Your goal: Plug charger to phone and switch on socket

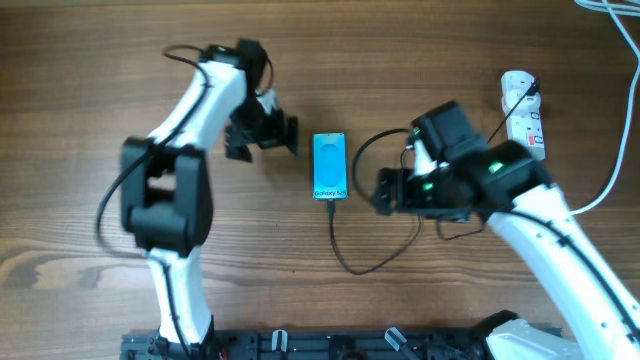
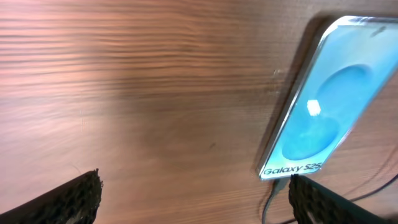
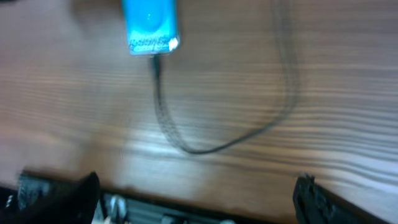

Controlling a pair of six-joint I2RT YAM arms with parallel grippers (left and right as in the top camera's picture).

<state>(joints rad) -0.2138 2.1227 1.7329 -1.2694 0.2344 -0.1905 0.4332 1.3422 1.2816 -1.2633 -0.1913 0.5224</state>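
The phone (image 1: 330, 167) lies flat mid-table with its cyan screen up; it also shows in the left wrist view (image 2: 333, 99) and the right wrist view (image 3: 149, 23). The thin black charger cable (image 1: 345, 255) runs from the phone's near end, loops across the wood and goes toward the socket (image 1: 524, 113), a white power strip at the right with a black plug in it. The cable meets the phone's end in the right wrist view (image 3: 157, 62). My left gripper (image 1: 262, 135) is open and empty left of the phone. My right gripper (image 1: 383, 191) is open and empty right of the phone.
A thick white cord (image 1: 625, 120) runs from the strip along the right edge. A black rail (image 1: 330, 345) lines the table's front edge; it shows in the right wrist view (image 3: 161, 214).
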